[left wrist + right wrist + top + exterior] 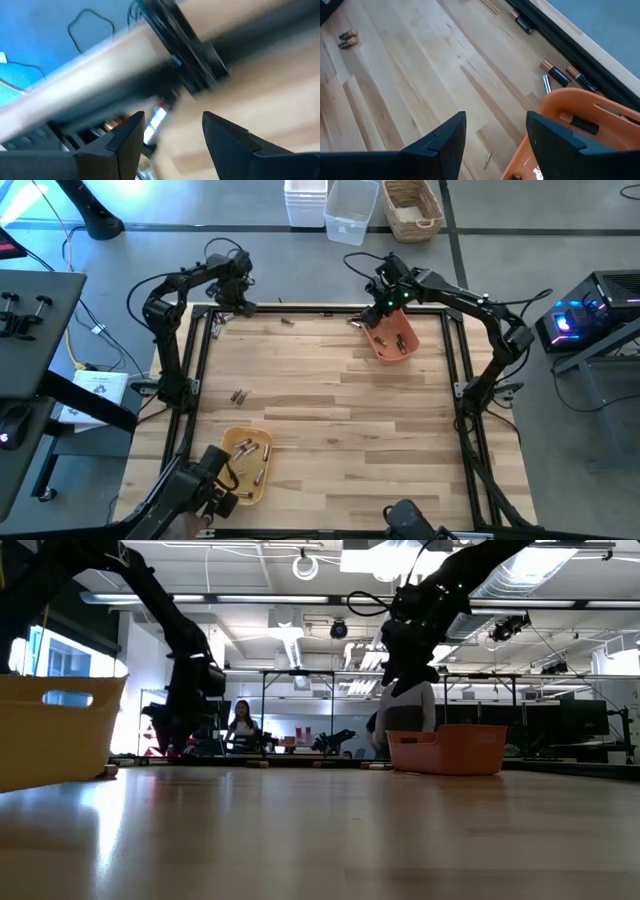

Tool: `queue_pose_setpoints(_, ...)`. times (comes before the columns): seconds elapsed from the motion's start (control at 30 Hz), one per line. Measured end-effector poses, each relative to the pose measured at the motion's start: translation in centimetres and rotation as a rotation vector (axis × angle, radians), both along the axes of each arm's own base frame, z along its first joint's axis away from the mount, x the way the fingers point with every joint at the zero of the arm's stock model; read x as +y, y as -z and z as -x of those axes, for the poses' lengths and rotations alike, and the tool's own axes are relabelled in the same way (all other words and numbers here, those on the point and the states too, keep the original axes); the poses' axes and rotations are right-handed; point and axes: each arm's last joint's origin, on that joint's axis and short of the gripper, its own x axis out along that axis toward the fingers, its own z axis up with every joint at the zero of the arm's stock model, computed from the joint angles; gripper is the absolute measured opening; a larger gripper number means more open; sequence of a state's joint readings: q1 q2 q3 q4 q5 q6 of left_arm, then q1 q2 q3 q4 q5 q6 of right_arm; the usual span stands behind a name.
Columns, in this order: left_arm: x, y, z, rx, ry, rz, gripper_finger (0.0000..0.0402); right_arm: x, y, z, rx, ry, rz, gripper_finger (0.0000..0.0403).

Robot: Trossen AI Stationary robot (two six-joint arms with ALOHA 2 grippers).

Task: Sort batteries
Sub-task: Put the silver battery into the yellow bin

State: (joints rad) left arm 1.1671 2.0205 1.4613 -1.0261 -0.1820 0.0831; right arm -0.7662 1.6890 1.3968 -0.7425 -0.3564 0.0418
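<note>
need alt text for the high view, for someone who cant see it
A wooden table from above: the right hand hangs open over an orange tray at the far edge, and the left hand is at the far left corner. A yellow tray with batteries sits near the front left; two loose cells lie between.

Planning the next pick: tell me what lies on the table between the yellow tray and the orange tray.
Mostly bare wood between the yellow tray and the orange tray; only a battery pair lies off to the side, in the high view.

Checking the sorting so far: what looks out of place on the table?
Loose batteries lie outside both trays: a pair mid-table on the left, and several along the far edge beside the orange tray. The yellow tray already holds some.
</note>
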Motion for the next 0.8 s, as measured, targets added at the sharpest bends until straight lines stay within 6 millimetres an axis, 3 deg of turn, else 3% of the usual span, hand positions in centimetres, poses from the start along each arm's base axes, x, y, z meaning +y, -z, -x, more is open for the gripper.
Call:
queue_pose_setpoints(0.2,1.7,-1.6,-0.2,0.008,0.043,-0.027,0.0194,0.0,0.0,0.0,-0.004,0.045,-0.033,0.0202)
queue_pose_setpoints(0.33,1.6,-3.2,-0.2,0.031,0.123,0.014,0.0194,0.0,0.0,0.0,-0.005,0.053,-0.038,0.0202)
queue_pose_setpoints(0.47,1.3,-4.2,0.0,0.081,0.097,0.043,0.0191,-0.1,-0.1,-0.1,-0.017,0.071,-0.035,0.0202)
queue_pose_setpoints(0.6,1.1,-3.3,0.2,0.109,0.108,0.116,0.0178,-0.3,-0.2,-0.2,-0.036,0.077,-0.023,0.0202)
queue_pose_setpoints(0.8,1.2,1.2,-0.2,0.272,0.239,0.295,0.0168,-0.2,-0.2,-0.3,-0.041,0.105,-0.044,0.0202)
